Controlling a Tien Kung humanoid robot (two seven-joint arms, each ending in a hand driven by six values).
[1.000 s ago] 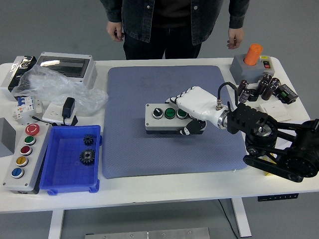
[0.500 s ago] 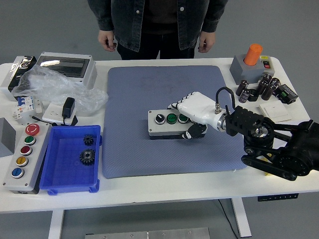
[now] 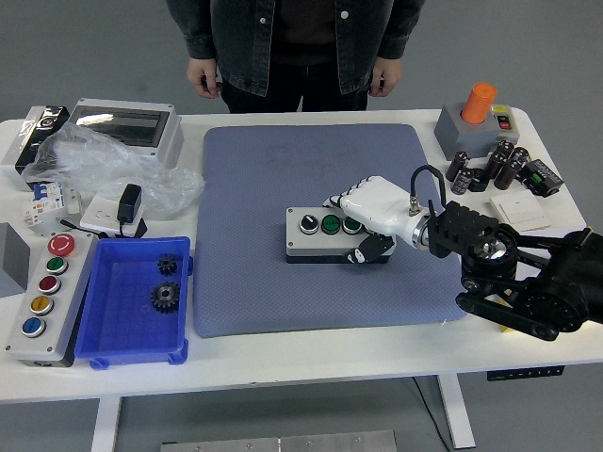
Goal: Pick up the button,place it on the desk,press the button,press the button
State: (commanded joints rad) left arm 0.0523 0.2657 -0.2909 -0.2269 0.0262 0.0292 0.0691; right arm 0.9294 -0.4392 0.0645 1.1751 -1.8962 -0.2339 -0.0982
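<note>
A grey button box (image 3: 320,235) with a black knob and two green buttons lies on the blue-grey mat (image 3: 320,188) near its middle. My right hand (image 3: 363,226), in a white shell, is wrapped around the box's right end, fingers over the top and thumb against the front face. The box's right part is hidden under the hand. The black right arm (image 3: 509,264) comes in from the lower right. No left arm shows.
A blue tray (image 3: 132,301) with two gears and a longer button box (image 3: 42,292) sit at the left. A grey box with an orange button (image 3: 476,118), capacitors (image 3: 490,168) and a plastic bag (image 3: 104,165) ring the mat. A person stands at the far edge, hands hanging.
The hand and button box have shifted slightly right and down on the mat. The person stepped left a second ago and has since stood still.
</note>
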